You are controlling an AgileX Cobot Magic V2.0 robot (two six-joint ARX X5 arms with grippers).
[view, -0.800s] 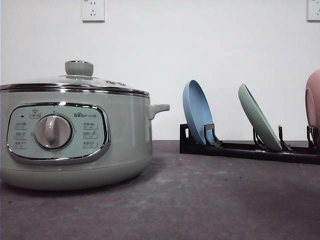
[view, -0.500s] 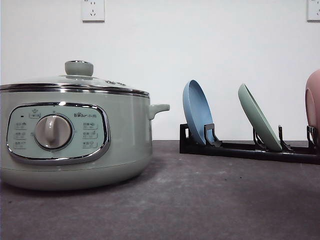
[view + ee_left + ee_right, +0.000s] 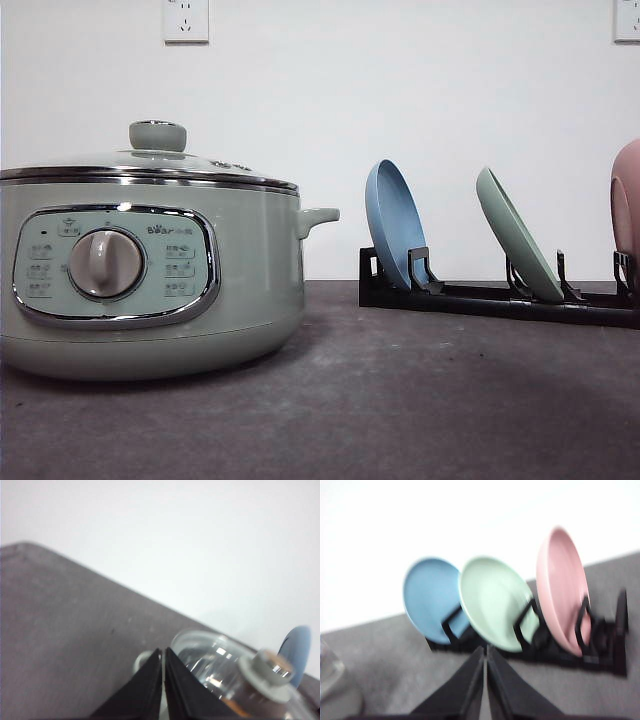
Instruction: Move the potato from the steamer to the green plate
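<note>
The steamer (image 3: 150, 270) stands on the left of the table with its glass lid (image 3: 150, 160) on. My left gripper (image 3: 163, 651) is shut and holds nothing; it hovers short of the lid (image 3: 215, 662) and its green knob (image 3: 267, 672). Through the glass a blurred orange patch shows, probably the potato (image 3: 234, 707). The green plate (image 3: 517, 235) leans upright in the middle slot of a black rack (image 3: 480, 298). My right gripper (image 3: 485, 649) is shut and empty, pointing at the green plate (image 3: 495, 605) from a short distance.
A blue plate (image 3: 393, 222) leans at the rack's left end and a pink plate (image 3: 627, 205) at its right end. The blue plate (image 3: 427, 597) and the pink plate (image 3: 560, 587) flank the green one. Dark table (image 3: 400, 400) lies between steamer and rack.
</note>
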